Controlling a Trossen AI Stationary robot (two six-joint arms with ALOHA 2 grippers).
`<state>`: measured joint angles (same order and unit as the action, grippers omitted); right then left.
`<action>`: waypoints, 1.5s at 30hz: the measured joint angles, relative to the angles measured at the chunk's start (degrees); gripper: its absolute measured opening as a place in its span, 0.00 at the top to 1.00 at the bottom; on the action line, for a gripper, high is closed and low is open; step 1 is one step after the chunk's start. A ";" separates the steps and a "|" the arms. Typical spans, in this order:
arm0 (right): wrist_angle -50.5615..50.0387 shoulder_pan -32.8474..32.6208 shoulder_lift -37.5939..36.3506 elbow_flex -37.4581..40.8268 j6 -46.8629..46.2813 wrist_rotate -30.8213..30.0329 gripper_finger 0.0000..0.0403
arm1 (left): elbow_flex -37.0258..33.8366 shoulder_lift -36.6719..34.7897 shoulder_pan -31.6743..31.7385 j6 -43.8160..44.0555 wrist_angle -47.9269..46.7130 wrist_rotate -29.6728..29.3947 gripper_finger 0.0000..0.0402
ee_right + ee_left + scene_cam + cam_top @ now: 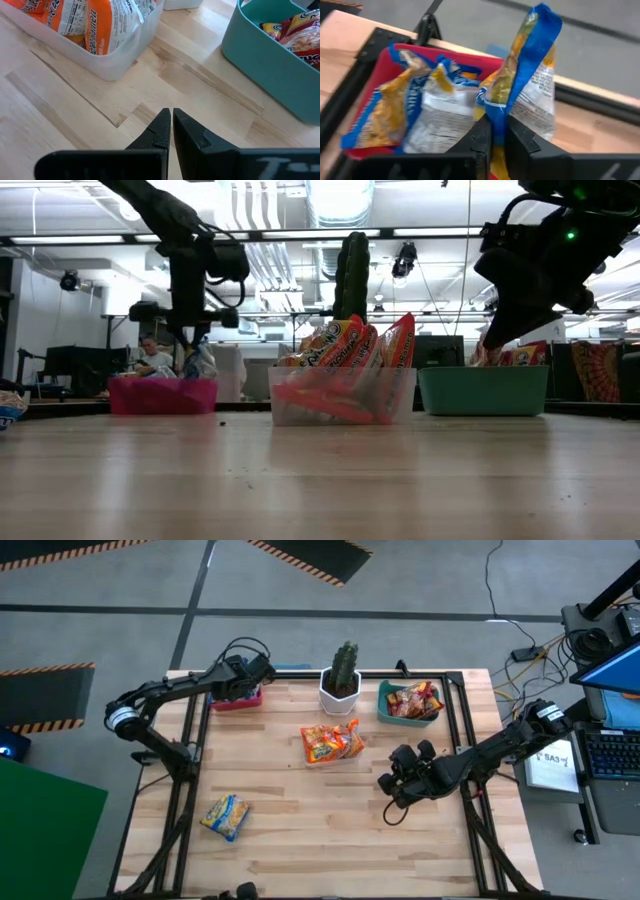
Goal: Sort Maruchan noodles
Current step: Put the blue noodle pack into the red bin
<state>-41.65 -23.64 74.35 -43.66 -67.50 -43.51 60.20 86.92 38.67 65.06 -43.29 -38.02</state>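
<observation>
My left gripper is at the table's far left, over the red bin, and is shut on a yellow-and-blue Maruchan noodle packet. More yellow-and-blue packets lie in that bin. Another yellow-and-blue packet lies flat on the table near the left front. Orange packets stand in a clear bin at the middle. Red-orange packets fill the teal bin. My right gripper is shut on nothing, above bare table between the clear and teal bins. My left gripper pinches a crumpled edge of the packet between its two fingers, coming slantwise from above. The packet stands on edge beyond the fingertips, above the red bin. Whether its lower end touches the packets in the bin, I cannot tell.
A cactus in a white pot stands at the far middle, between the red bin and the teal bin. A dark frame runs along the table's edges. Bare wood spans the near half.
</observation>
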 joint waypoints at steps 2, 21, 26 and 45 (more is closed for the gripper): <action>0.00 0.00 0.00 0.00 0.02 0.00 0.98 | -0.01 0.20 0.10 -0.15 -1.85 -0.19 0.94; 0.02 0.00 0.00 0.02 0.02 -0.02 0.98 | 2.46 -0.59 -0.21 -15.72 -9.61 -2.61 0.62; 0.02 0.02 0.00 0.00 0.02 -0.02 0.98 | 6.67 -0.62 -1.96 -19.34 -9.36 -3.29 0.60; 0.00 0.02 0.00 0.02 0.74 -0.07 0.98 | 4.48 12.56 -3.09 -24.59 4.29 -10.99 0.66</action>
<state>-41.65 -23.62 74.35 -43.64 -66.76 -43.57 64.68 99.47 35.58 40.46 -39.00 -49.00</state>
